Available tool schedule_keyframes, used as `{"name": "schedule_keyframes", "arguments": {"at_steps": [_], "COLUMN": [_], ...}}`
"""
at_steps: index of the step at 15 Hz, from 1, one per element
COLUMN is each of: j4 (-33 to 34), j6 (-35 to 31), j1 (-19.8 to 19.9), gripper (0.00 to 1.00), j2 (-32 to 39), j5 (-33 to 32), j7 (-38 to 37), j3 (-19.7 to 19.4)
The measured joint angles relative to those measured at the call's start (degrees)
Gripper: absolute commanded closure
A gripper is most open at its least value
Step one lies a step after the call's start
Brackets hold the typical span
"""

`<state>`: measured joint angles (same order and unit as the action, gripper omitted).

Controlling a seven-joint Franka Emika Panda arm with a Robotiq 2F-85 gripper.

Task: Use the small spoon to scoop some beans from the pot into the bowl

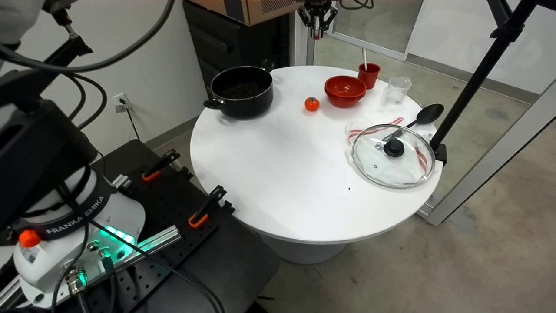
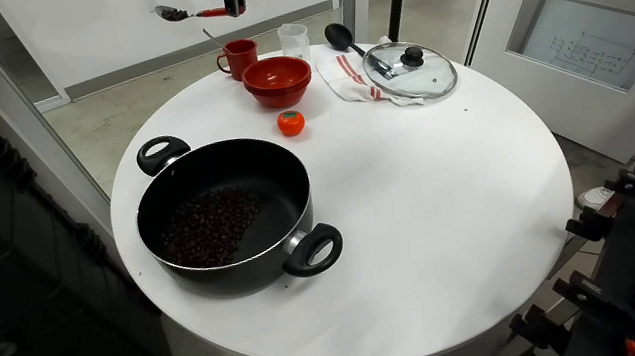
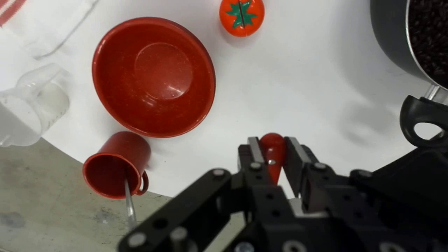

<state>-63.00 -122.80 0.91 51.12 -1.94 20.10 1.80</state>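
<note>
Claw (image 3: 273,151) clamping small spoon (image 2: 212,13), beans (image 2: 175,14) aboard, visible in an exterior view

On the counter (image 2: 433,185), beans (image 2: 208,230) are lying in the pot (image 2: 268,186), a tomato (image 2: 291,123) is sitting between pot and bowl (image 2: 277,74), a mug (image 2: 243,61) is standing beside the bowl, a lid (image 2: 411,71) is resting on a towel (image 2: 343,81)
</note>
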Motion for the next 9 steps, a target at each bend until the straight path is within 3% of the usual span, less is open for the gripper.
{"name": "schedule_keyframes", "arguments": {"at_steps": [9], "j4": [2.1], "j6": [0.4], "j1": [3.4], "gripper": [0.95], "j2": [2.5], "j5": [-0.2], "j7": [-0.5], "j3": [-1.6]}}
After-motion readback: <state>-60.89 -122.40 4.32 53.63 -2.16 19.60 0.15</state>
